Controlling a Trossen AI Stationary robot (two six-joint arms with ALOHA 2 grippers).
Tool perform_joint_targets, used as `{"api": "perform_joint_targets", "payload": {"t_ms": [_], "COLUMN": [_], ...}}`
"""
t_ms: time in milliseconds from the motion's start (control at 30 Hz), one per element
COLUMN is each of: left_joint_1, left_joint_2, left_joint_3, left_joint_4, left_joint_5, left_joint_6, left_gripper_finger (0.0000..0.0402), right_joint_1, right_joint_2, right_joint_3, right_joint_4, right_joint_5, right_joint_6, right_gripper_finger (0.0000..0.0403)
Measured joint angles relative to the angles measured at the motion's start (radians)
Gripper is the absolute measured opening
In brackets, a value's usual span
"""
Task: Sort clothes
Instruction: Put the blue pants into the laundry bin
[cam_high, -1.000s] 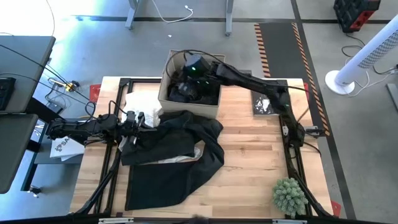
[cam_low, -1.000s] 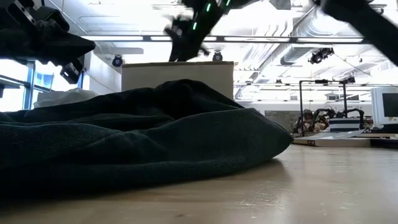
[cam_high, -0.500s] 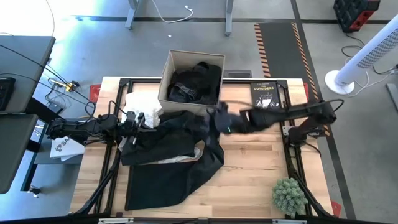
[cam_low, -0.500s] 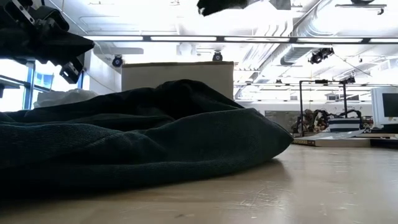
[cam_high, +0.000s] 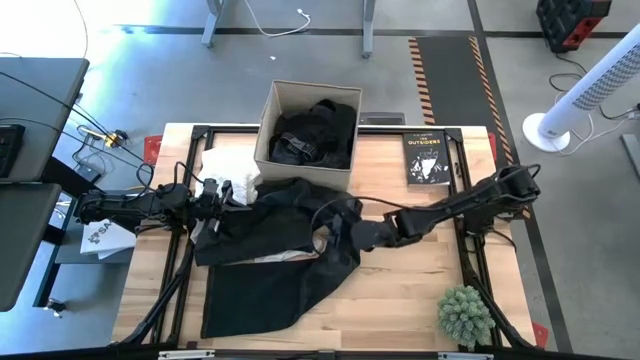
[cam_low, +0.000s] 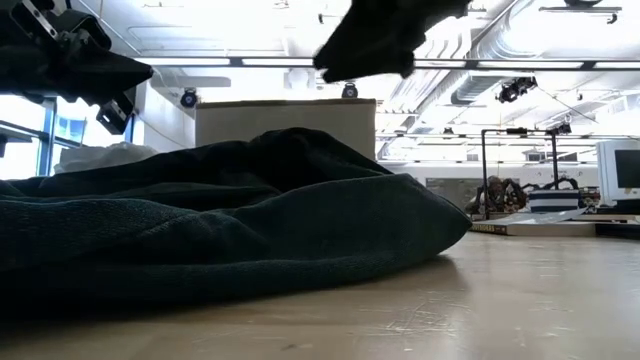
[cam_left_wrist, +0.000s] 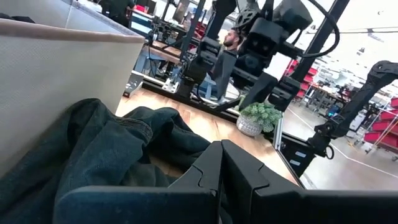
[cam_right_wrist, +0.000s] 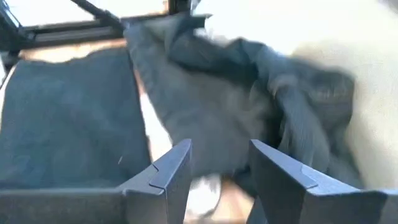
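Note:
A large black garment (cam_high: 270, 255) lies spread and crumpled on the table; it also fills the low view (cam_low: 220, 220). A white garment (cam_high: 230, 165) lies beside it at the far left. More black clothes (cam_high: 310, 135) lie in the cardboard box (cam_high: 268, 120). My right gripper (cam_high: 353, 236) is open, hovering above the black garment's right edge (cam_right_wrist: 211, 106), empty. My left gripper (cam_high: 226, 192) is shut and empty above the garment's far left edge; its fingers (cam_left_wrist: 211, 168) are closed together.
A black book (cam_high: 425, 158) lies at the far right. A small green plant (cam_high: 465, 315) stands at the near right corner. Bare wood (cam_high: 410, 275) lies between the garment and the plant. The box stands at the far edge, centre.
My right gripper has left the box, swung toward the table's near edge and come down over the black garment's right edge. The clothes have not moved.

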Motion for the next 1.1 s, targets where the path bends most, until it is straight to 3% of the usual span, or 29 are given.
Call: {"api": "perform_joint_targets", "payload": {"t_ms": [167,467,633,800,933,1100], "left_joint_1": [0.000,0.000,0.000,0.000,0.000,0.000], "left_joint_2": [0.000,0.000,0.000,0.000,0.000,0.000], "left_joint_3": [0.000,0.000,0.000,0.000,0.000,-0.001], "left_joint_4": [0.000,0.000,0.000,0.000,0.000,0.022], "left_joint_5": [-0.001,-0.006,-0.023,-0.026,-0.022,-0.020], "left_joint_6": [0.000,0.000,0.000,-0.004,-0.008,-0.008], "left_gripper_finger": [0.0007,0.0007,0.0007,0.0007,0.0007,0.0007], "right_joint_1": [-0.061,-0.163,-0.196,-0.218,-0.236,-0.237], "right_joint_2": [0.027,0.161,0.256,0.377,0.453,0.513], "right_joint_3": [0.001,0.002,0.095,0.270,0.388,0.443], "right_joint_4": [0.160,0.323,0.280,0.025,-0.219,-0.323], "right_joint_5": [-0.002,0.035,-0.011,0.056,0.126,0.133], "right_joint_6": [-0.114,-0.179,-0.250,-0.241,-0.126,-0.026], "right_gripper_finger": [0.0191,0.0249,0.0248,0.0247,0.0213,0.0077]}}
